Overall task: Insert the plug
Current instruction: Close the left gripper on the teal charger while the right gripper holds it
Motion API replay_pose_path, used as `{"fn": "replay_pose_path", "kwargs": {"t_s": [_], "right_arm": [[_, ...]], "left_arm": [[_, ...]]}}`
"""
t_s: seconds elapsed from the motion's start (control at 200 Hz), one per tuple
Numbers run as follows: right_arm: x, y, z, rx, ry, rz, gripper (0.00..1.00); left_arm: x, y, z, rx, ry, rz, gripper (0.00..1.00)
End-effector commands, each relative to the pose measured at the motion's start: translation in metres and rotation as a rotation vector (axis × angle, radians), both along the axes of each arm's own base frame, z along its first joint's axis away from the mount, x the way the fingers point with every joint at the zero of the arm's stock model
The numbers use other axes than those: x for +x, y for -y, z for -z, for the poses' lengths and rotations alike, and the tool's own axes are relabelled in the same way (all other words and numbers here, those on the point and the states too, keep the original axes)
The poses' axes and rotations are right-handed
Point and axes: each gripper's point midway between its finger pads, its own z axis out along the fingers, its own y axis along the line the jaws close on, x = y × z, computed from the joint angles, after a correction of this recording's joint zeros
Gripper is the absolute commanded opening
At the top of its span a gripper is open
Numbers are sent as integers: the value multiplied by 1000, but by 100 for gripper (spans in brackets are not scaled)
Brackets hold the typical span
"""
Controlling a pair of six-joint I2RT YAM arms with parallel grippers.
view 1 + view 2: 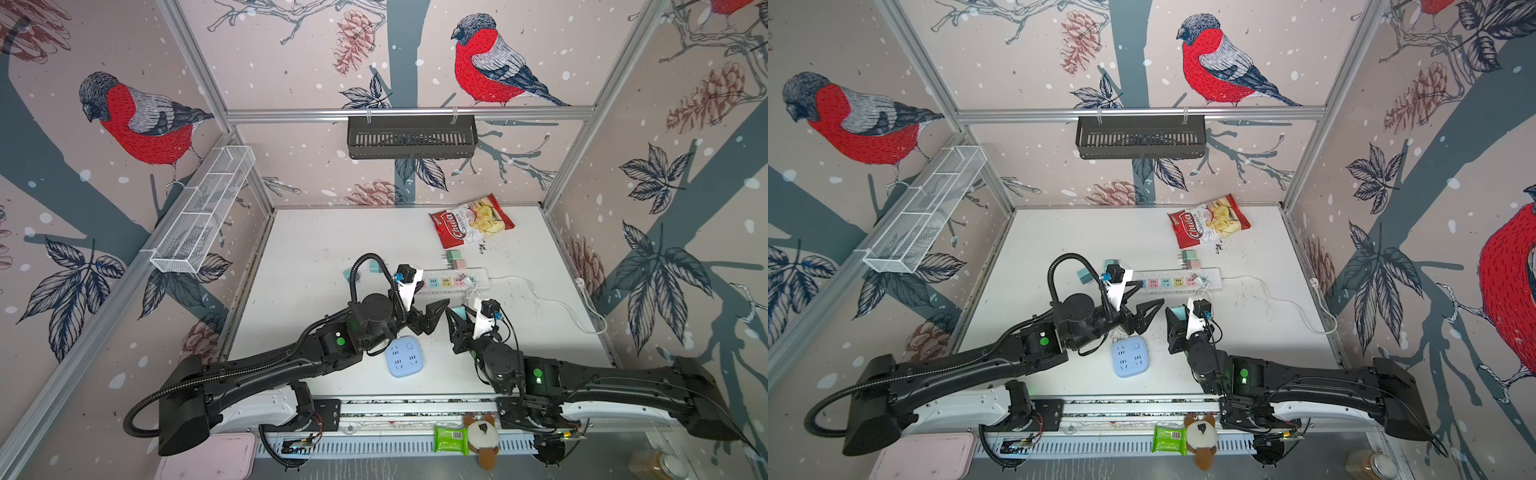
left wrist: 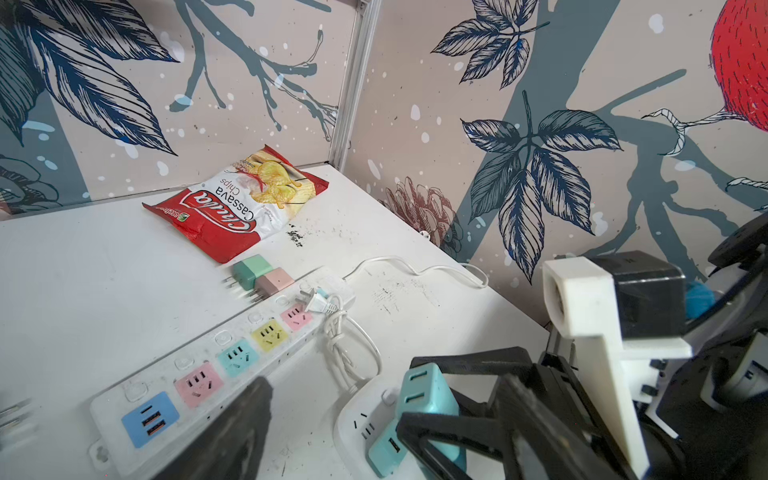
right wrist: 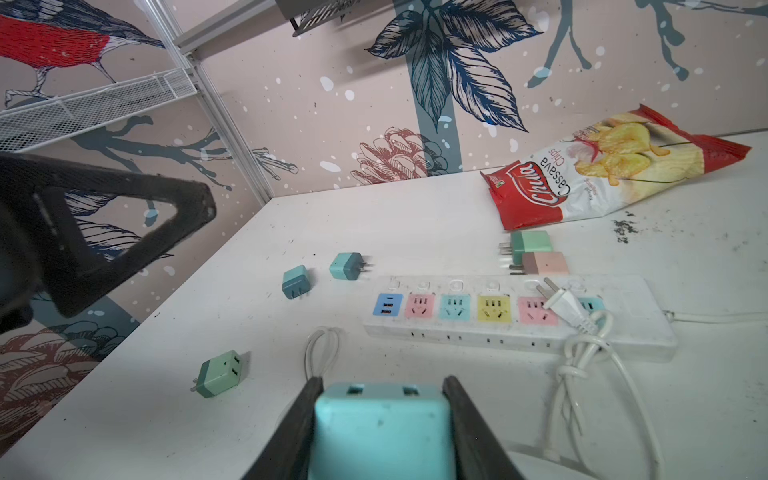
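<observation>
The teal cube-shaped plastic plug (image 3: 382, 428) has softly rounded edges and a few dark specks. Two small rectangular slots sit side by side on a face visible to the right wrist camera. It is clamped between the two black fingers (image 3: 293, 428) of the right gripper (image 3: 382, 384), one pressed flat to each side.

From the left wrist, the plug (image 2: 430, 401) hangs over a white rounded socket block (image 2: 357, 419) on the white table (image 1: 332, 249). That block lies just in front of the long white power strip (image 1: 455, 280) with pastel outlets (whether the prongs have reached the block's holes cannot be told).

The right arm reaches in from the right along the front edge, its wrist bent so the gripper points toward the back wall and tilts down. The left arm stretches in from the left. The left gripper (image 1: 1142, 300) points rightward at the plug, close beside it, its fingers spread apart with nothing between them. A light-blue square socket block (image 1: 401, 356) lies flat in front of both grippers.
</observation>
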Motion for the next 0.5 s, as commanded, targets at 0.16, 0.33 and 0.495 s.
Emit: {"fn": "replay_pose_path", "kwargs": {"t_s": [0.16, 0.33, 0.495], "right_arm": [[-22, -19, -18, -5, 206, -225, 2], [-29, -24, -15, -67, 269, -278, 1], [-38, -28, -11, -78, 311, -335, 1]], "left_arm": [[-19, 6, -24, -27, -85, 103, 84], [-37, -1, -1, 26, -199, 156, 84], [-44, -4, 25, 67, -155, 200, 79]]}}
